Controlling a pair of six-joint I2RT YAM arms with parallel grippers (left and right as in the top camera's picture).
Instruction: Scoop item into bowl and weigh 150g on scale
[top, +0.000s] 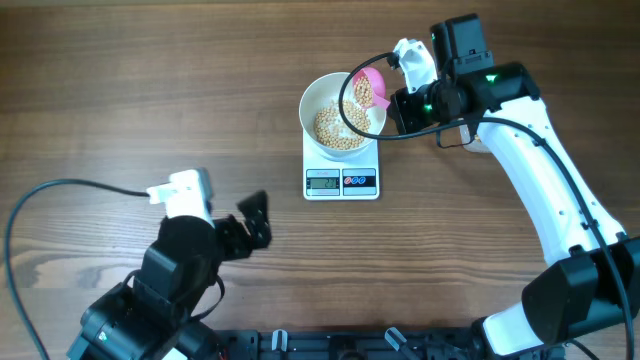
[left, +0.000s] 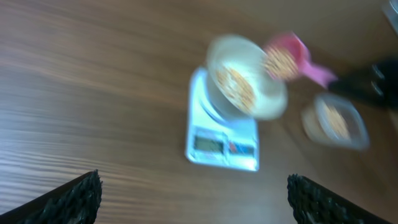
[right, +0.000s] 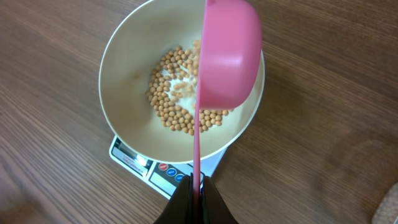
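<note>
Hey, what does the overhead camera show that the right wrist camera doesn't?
Overhead only: the left arm, off to the side with jaws open, and the right arm reaching in. Right wrist only: jaws shut on the thin pink handle, up close. Both: the white bowl of beans on the scale, with the pink scoop tipped over it.

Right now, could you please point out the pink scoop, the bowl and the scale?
pink scoop (right: 227, 56): right wrist view, on the back of its cup.
bowl (right: 124, 93): right wrist view, on its bare inner wall.
scale (top: 323, 181): overhead view, on its grey display.
</note>
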